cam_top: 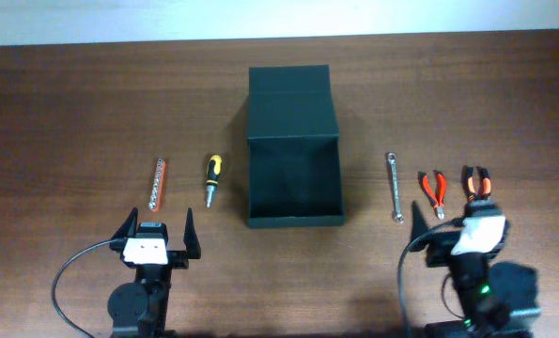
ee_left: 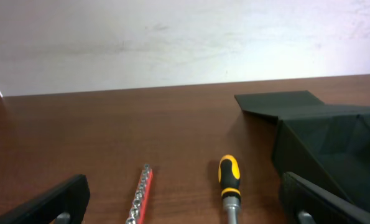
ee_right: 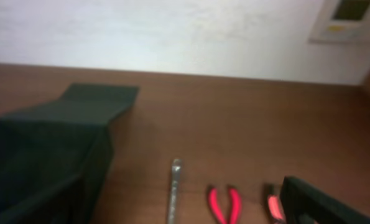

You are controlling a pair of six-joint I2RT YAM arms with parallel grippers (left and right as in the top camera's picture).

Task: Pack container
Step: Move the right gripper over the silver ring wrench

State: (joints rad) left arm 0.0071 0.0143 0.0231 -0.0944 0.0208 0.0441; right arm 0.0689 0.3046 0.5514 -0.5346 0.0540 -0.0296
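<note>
1. My left gripper [cam_top: 160, 218] hangs well above the surface near its front edge, its jaws spread wide and holding nothing.
2. My right gripper [cam_top: 453, 218] is also wide open and empty (its wrist view is blurred, though one finger [ee_right: 324, 199] shows at the lower right).
3. The container [cam_top: 294, 178] sits in the middle of the surface, between my two arms and a little ahead of them. It is open, with its flap lid [cam_top: 288, 89] folded back on the far side.
4. Left of the container lies a screwdriver [cam_top: 212, 176] with a yellow and black handle. Farther left is a red strip of sockets [cam_top: 158, 182]. Both lie ahead of my left gripper, apart from each other and from the container.
5. Right of the container lies a slim wrench [cam_top: 394, 186], then red-handled pliers [cam_top: 433, 192], then an orange and black pair [cam_top: 476, 180] close in front of my right gripper.
</note>
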